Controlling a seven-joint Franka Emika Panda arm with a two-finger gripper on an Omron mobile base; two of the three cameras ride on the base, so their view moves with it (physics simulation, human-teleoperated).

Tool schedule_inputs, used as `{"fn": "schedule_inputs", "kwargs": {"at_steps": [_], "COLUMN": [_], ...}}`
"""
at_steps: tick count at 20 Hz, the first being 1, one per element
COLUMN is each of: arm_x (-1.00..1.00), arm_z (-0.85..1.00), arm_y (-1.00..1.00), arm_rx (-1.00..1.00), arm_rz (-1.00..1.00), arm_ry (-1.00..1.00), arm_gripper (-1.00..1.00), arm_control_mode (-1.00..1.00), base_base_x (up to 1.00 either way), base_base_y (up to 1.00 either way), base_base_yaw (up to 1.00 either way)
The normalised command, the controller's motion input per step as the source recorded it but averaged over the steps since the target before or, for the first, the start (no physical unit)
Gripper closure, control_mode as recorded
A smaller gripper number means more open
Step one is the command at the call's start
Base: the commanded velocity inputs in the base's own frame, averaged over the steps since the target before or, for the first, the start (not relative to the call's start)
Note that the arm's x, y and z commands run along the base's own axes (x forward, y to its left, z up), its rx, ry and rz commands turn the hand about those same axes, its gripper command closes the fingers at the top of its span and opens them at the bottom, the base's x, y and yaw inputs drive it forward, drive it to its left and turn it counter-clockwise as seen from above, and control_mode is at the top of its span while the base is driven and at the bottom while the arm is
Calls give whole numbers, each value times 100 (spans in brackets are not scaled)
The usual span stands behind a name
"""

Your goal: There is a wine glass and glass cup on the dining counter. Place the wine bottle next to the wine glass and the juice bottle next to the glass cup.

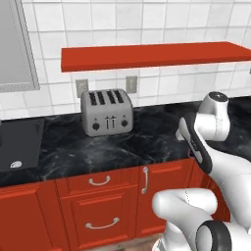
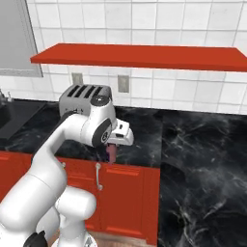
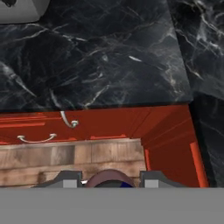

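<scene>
Jaws clamp the small purplish-pink juice bottle (image 2: 111, 153) — keep it upright, clear in front of the black marble counter — carry steadily.

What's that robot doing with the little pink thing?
The white robot arm is holding the small purplish-pink juice bottle in its gripper, up in the air in front of the red cabinets. In the hand view, the bottle's dark top sits between the two finger tips. Behind it runs a black marble counter with a silver toaster on it, under a red shelf. The bottle has not been set down yet.
</scene>
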Motion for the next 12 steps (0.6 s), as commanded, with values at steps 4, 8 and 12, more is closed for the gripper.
{"fn": "schedule_inputs", "kwargs": {"at_steps": [4,8,12], "arm_x": [0,0,0], "arm_z": [0,0,0], "arm_y": [0,0,0], "arm_rx": [0,0,0], "arm_rz": [0,0,0], "arm_ry": [0,0,0], "arm_gripper": [100,100,100], "arm_control_mode": [100,100,100], "base_base_x": [-29,0,-9], "base_base_y": [44,71,55], "base_base_yaw": [-8,-21,-34]}}
